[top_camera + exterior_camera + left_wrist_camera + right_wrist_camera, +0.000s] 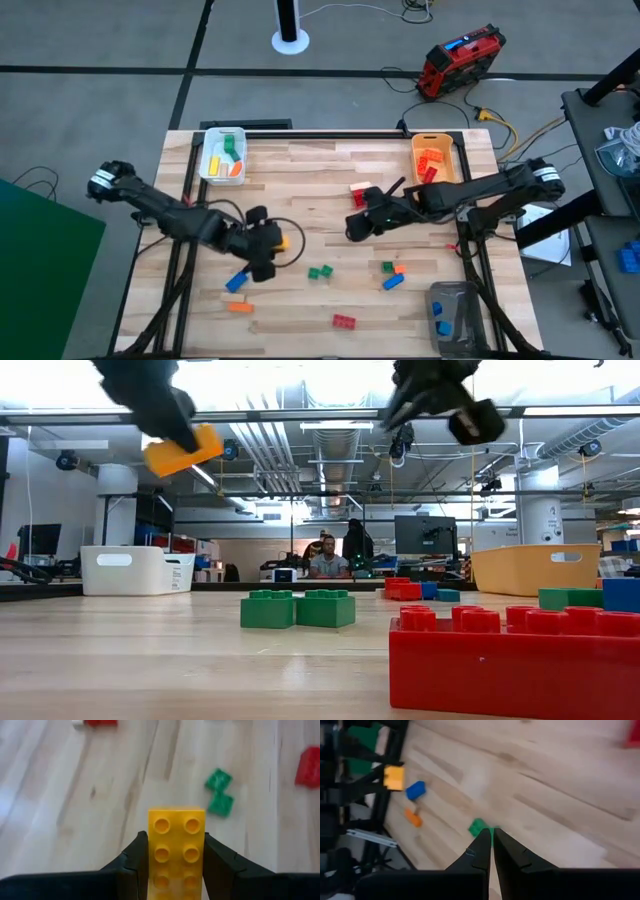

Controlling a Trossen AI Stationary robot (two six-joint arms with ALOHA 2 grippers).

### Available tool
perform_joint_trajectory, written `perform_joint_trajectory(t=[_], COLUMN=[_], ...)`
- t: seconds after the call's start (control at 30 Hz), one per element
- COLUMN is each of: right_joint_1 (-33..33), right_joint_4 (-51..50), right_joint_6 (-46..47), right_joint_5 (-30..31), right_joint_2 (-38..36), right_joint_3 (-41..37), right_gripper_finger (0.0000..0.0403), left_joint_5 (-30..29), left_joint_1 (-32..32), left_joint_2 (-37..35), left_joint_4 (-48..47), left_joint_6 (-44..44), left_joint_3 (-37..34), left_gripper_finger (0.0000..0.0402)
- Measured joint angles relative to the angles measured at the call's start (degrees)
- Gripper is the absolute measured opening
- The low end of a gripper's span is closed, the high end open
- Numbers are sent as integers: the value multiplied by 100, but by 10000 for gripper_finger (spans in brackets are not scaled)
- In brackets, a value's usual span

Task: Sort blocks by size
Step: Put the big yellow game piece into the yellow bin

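Left jaws (172, 855) around yellow brick (176, 851)

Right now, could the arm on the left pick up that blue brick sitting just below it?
Probably not yet: the left gripper is shut on a yellow brick, lifted above the table. The blue brick lies uncovered nearby, so the way is free once the yellow one is dropped.
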Motion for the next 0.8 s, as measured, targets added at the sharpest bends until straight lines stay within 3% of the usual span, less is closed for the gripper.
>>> perform_joint_trajectory(t=[0.17, 0.43, 0.8], right_joint_1=[-48, -54, -143], right_joint_4=[806, 951, 944], right_joint_6=[-63, -267, -719], right_joint_5=[-49, -94, -245], right_joint_2=[315, 861, 1402], right_joint_3=[69, 512, 1371], right_gripper_finger=[13, 24, 177], left_joint_5=[-5, -13, 4], left_joint_1=[251, 573, 648], left_joint_2=[119, 319, 623], left_joint_4=[584, 995, 986], left_joint_6=[519, 1139, 1628], left_joint_3=[132, 344, 752], left_gripper_finger=[111, 119, 122])
